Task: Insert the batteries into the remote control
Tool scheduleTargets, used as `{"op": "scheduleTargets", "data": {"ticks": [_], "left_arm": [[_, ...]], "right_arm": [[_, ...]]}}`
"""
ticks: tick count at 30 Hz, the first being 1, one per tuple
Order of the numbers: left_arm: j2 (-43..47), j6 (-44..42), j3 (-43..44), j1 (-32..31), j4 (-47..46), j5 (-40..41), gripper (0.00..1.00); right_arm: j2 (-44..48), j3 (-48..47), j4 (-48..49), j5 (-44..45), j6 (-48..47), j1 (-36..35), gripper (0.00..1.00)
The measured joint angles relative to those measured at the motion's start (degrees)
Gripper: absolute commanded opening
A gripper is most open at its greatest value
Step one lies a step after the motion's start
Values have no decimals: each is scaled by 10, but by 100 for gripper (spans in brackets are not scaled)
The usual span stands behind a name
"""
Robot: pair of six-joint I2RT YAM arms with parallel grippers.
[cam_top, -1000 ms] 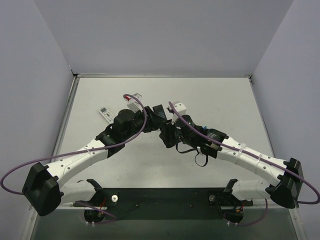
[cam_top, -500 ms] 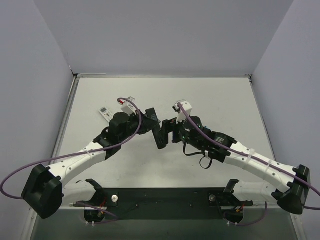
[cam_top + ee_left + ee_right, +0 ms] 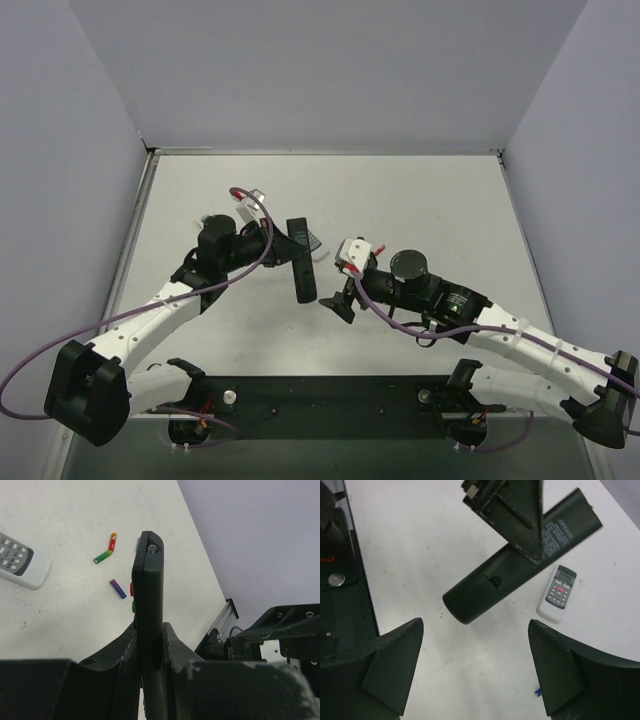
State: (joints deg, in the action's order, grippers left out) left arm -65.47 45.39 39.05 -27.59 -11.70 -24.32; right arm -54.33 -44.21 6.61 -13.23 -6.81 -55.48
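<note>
1. The long slim black plastic remote control (image 3: 148, 595) is pinched between the two dark fingers of the left gripper (image 3: 150, 630), which are pressed against its two broad faces
2. In the top view the remote control (image 3: 300, 270) is seen near the middle of the pale grey table (image 3: 420, 200), held by the left gripper (image 3: 284, 249) with one end pointed toward the arm bases
3. In the left wrist view the remote control is seen edge-on, raised above the table; a small red and a small green shape show along its left edge, and it cannot be told whether these are buttons
4. The right gripper (image 3: 475, 625) is spread wide, with nothing between its fingers, and is set just beside the near end of the remote control (image 3: 520, 565)
5. From the right wrist the printed back of the remote control is shown, with a cover panel seated at its rounded end
6. A short white remote with a small screen (image 3: 559, 592) lies flat on the table beyond the remote control, partly hidden by it in the top view (image 3: 317, 246)
7. Three of the batteries (image 3: 107, 550) lie on the table well to the right of the remote control: a green one and a red one touching at their ends in a shallow angle, and a purple-and-blue one (image 3: 118, 588) near them but apart
8. The keypad end of a white remote (image 3: 20, 567) is seen at the left of that view; whether it is the one with the screen cannot be told
9. A tiny blue object (image 3: 538, 692) shows beside the right finger, too small to identify
</note>
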Motion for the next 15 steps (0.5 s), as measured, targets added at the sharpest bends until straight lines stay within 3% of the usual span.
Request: {"op": "scheduleTargets", "data": {"ticks": [7, 15], "left_arm": [[14, -48, 39, 0, 39, -64, 0], [38, -56, 52, 0, 66, -79, 0]], "right_arm": [[-28, -4, -12, -102, -158, -9, 89], [-64, -21, -32, -111, -250, -50, 89]]}}
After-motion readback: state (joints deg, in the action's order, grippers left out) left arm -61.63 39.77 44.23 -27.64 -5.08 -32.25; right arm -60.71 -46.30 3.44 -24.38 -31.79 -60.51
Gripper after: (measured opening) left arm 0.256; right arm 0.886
